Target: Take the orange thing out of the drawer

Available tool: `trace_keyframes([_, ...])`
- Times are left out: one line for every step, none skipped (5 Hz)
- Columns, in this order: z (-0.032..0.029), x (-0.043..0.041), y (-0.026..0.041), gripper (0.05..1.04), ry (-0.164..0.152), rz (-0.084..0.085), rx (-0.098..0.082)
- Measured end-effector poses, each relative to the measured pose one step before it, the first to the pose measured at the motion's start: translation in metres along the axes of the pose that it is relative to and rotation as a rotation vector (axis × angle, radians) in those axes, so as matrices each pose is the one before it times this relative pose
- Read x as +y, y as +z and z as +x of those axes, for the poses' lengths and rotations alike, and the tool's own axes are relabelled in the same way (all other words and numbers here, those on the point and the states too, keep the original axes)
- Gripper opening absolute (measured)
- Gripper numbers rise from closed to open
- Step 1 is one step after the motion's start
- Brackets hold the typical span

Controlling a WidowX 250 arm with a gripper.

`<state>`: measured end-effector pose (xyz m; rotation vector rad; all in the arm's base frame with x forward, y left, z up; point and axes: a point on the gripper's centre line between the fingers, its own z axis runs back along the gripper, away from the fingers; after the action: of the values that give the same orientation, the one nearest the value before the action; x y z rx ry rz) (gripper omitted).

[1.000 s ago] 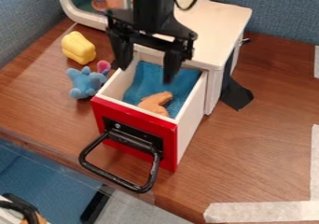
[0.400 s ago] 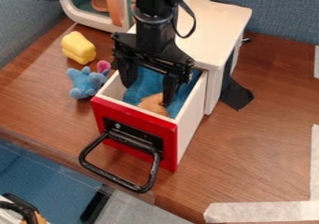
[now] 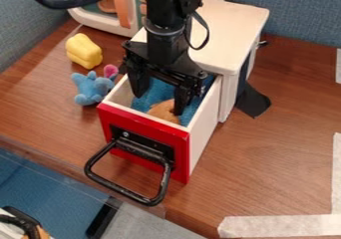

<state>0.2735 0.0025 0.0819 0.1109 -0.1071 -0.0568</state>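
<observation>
Orange thing (image 3: pixel 162 110) in open drawer (image 3: pixel 143 134)

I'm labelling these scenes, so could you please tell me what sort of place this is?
Probably a robot test bench with toy props: a robot gripper over an open toy drawer, a blue plush toy, and pale tape on the wooden surface.

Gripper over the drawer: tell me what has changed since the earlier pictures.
The gripper has come down into the open drawer, its fingers apart, one now at the right side of the orange thing. No grasp shows. The drawer, yellow toy and blue toy stayed put.
</observation>
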Motion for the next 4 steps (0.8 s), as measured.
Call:
trace_keyframes([0.00089,-0.00036,-0.0055,1.001,-0.0356,0.002,-0.0142])
trace_keyframes([0.00131,-0.00081,-0.00738,1.001,-0.0248,-0.0025,-0.0016])
trace_keyframes([-0.00015,0.00078,-0.00656,1.001,-0.004,-0.0006,0.002])
trace_keyframes([0.00116,0.0012,-0.00301,0.949,0.0013,0.0017,-0.0027])
